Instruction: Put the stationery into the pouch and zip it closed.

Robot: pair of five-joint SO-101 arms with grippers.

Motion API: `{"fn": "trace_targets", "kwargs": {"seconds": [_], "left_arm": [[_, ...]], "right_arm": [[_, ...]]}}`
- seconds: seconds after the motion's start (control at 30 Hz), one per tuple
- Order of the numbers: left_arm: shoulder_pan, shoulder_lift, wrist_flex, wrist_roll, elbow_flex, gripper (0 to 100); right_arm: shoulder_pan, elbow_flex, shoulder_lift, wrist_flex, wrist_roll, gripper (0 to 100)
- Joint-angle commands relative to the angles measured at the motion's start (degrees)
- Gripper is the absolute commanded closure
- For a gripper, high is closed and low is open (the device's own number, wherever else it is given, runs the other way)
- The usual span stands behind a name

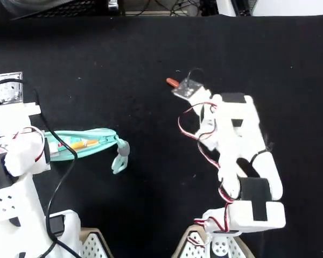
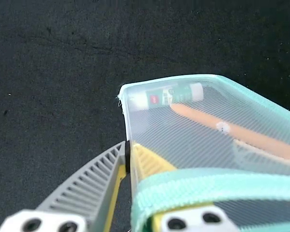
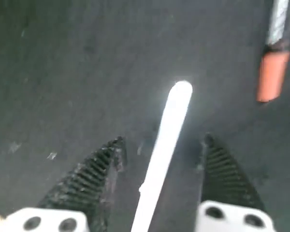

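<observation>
Mint mesh pouch (image 1: 97,144) sat mid-left with the left gripper (image 2: 129,151) clamped on its edge, probably steadying it for loading. Upper centre, the right gripper (image 3: 162,141) straddled a white pen (image 3: 177,102), jaws wide, ready to grab.

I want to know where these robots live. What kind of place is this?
Probably a robotics lab bench: a black-covered table, two white robot arms mounted at its near edge, and cables beyond its far edge.
</observation>
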Motion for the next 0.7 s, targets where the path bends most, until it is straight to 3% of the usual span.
{"fn": "trace_targets", "kwargs": {"seconds": [0.0,0.37,0.53,0.67], "left_arm": [[0.84,0.88,-0.79,-0.44,-2.33,97],[0.84,0.88,-1.05,-0.44,-2.33,97],[0.84,0.88,-1.14,-0.44,-2.33,97],[0.84,0.88,-1.14,-0.44,-2.33,97]], "right_arm": [[-0.70,-0.40,-0.48,-3.25,-0.62,80.4],[2.99,-14.37,19.65,-2.73,-0.70,77.7],[2.73,-16.22,20.97,1.23,-0.79,99.1],[2.73,-16.40,15.78,4.84,-0.79,98.5]]}}
